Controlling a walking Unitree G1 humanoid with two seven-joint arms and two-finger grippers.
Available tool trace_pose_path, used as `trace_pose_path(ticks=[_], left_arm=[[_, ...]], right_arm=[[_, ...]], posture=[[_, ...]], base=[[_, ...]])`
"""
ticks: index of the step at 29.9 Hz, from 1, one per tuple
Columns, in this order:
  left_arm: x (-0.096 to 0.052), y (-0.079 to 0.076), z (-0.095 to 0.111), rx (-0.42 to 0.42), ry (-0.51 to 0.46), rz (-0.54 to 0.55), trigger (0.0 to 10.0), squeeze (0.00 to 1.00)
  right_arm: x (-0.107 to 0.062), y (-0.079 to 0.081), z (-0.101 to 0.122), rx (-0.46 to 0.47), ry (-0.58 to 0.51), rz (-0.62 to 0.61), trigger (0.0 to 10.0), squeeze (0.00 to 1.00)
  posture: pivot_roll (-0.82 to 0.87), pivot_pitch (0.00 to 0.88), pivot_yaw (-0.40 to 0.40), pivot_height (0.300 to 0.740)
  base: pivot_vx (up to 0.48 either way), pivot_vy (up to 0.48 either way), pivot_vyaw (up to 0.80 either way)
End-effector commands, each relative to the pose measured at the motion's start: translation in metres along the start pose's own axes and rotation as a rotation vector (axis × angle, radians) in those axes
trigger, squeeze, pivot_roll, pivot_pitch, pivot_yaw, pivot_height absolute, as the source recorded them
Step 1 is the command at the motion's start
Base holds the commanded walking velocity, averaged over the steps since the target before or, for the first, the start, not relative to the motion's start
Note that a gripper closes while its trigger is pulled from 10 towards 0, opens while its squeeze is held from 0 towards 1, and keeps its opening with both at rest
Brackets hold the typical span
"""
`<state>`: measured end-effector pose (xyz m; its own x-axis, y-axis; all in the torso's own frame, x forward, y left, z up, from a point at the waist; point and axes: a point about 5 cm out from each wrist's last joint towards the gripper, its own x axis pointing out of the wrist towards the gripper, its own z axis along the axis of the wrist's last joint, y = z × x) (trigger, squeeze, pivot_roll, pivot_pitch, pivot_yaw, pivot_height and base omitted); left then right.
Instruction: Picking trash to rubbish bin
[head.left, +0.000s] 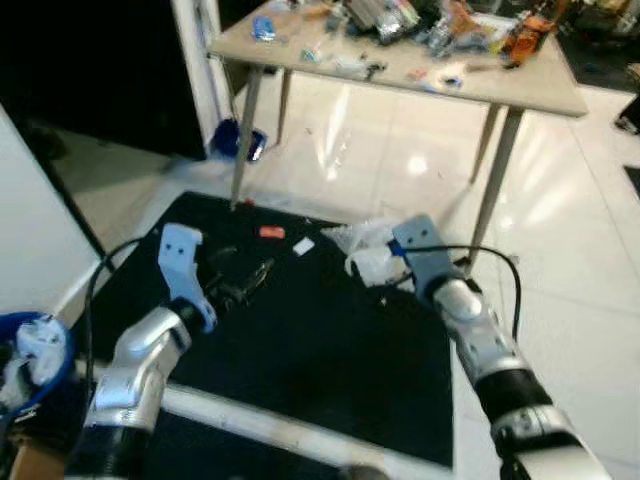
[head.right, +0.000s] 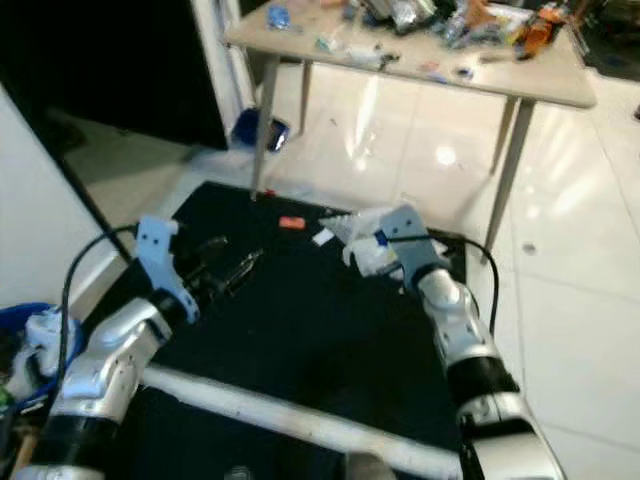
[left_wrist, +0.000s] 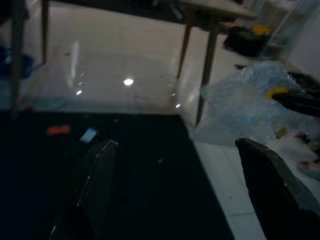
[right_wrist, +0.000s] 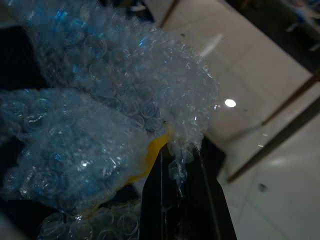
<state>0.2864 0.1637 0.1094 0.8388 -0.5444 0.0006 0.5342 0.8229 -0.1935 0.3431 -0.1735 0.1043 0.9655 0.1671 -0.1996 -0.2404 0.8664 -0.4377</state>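
R gripper (right_wrist: 181, 170): fingers clamped on clear crumpled bubble wrap (right_wrist: 105, 115).
L gripper (left_wrist: 185, 195): fingers apart, above black floor mat (head.left: 310, 350).
Bin: blue, prob. rubbish bin (head.left: 45, 355), robot's left.

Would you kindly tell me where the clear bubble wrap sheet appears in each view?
Left eye: clear bubble wrap sheet right of centre, at the black mat's far edge.
Right eye: centre.
Left wrist: right side.
Right wrist: pinched by the right end effector.
Shared landmark: beige table leg.
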Motion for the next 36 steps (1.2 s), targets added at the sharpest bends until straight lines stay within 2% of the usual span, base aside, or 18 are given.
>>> trace_pose_path(ticks=[1, 5, 36], left_arm=[[0.0015, -0.002, -0.0013, 0.003, 0.007, -0.004, 10.0, 0.0], [0.0015, -0.0017, -0.0012, 0.003, 0.005, -0.001, 10.0, 0.0], [0.0013, -0.0007, -0.0005, 0.007, 0.01, 0.0, 10.0, 0.0]], right_arm=[[-0.0017, 0.0002, -0.0062, 0.022, 0.018, 0.007, 10.0, 0.0], [-0.0017, 0.0, -0.0064, 0.026, 0.018, 0.007, 10.0, 0.0], [-0.0012, -0.0008, -0.0085, 0.079, 0.029, 0.007, 10.0, 0.0]], posture=[[-0.12, 0.0, 0.018, 0.74], [-0.12, 0.0, 0.018, 0.74], [-0.12, 0.0, 0.025, 0.74]], base=[[0.0, 0.0, 0.0], [0.0, 0.0, 0.0], [0.0, 0.0, -0.77]])
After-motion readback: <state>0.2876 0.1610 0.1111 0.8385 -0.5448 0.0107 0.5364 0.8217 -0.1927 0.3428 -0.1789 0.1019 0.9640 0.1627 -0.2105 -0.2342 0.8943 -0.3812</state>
